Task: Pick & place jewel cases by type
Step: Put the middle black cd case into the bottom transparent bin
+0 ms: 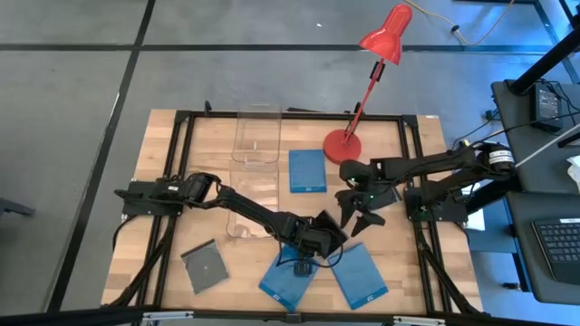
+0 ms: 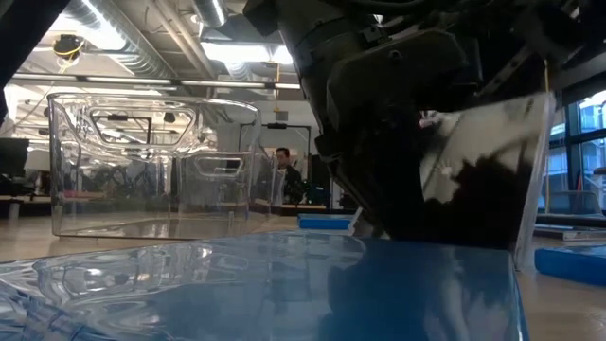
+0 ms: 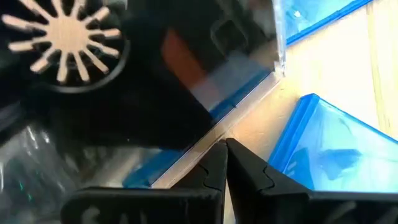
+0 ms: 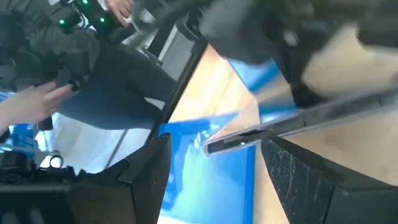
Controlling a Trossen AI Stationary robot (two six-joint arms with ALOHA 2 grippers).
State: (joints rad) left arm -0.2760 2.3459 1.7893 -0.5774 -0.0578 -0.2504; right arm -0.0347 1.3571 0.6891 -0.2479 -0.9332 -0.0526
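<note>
A grey, see-through jewel case (image 3: 155, 93) with a white disc hub stands steeply tilted in my left gripper (image 1: 319, 243), near the table's near middle. My left gripper (image 3: 225, 152) is shut on it. My right gripper (image 1: 356, 219) is open just to the right of it. In the right wrist view the case's grey edge (image 4: 298, 121) runs ahead of the open fingers (image 4: 217, 168), untouched. Two blue cases (image 1: 288, 274) (image 1: 359, 275) lie flat near the near edge, and a third (image 1: 306, 169) lies farther back. Another grey case (image 1: 204, 268) lies flat at the near left. My left gripper pinches the grey case between its two fingers at one edge (image 3: 214, 138), close to a corner. The case (image 2: 492, 161) stands nearly upright over a blue case (image 2: 284, 284). I cannot tell whether its lower edge touches that blue case.
Two clear plastic bins (image 1: 256, 136) (image 1: 246, 204) stand left of centre, one behind the other. A red desk lamp has its base (image 1: 343, 146) at the far right of the table. Black frame rails run along the table's sides. In the low view a person shows far behind the table.
</note>
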